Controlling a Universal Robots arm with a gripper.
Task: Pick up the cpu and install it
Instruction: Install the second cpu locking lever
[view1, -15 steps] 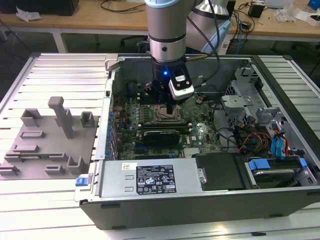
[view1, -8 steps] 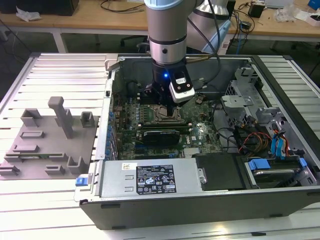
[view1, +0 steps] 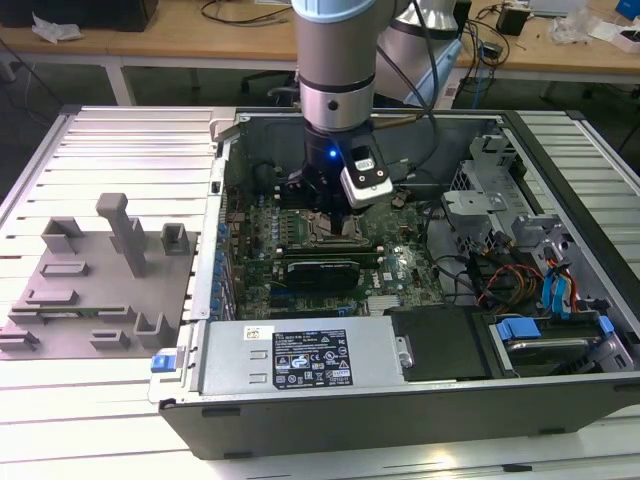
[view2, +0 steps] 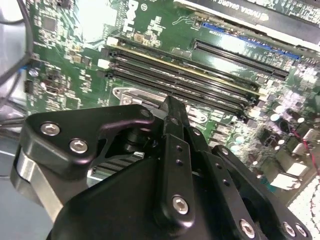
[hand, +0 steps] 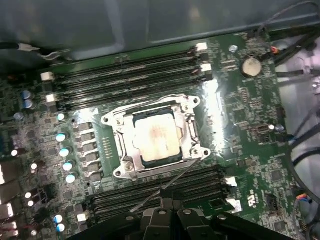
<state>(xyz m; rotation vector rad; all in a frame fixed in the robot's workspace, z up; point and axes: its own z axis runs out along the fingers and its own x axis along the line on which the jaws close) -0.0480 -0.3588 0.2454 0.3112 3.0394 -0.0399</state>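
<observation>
- One robot arm reached down into an open computer case (view1: 560, 160) on the desk (view1: 110, 140), its hand (view1: 325, 205) low over the motherboard (view1: 395, 262).
- The cpu (hand: 156, 137) sat inside the metal socket frame (hand: 192, 131) between memory slots (hand: 130, 80).
- The hand's fingers stood together.
- Grey fixture blocks (view1: 100, 290) lay beside the case.

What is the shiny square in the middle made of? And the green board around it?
The cpu looks like metal with a dull silvery top, since it glints pale under the light. The green board looks like glossy lacquered circuit-board material, probably a stiff plastic-like sheet, carrying tiny soldered parts.
</observation>
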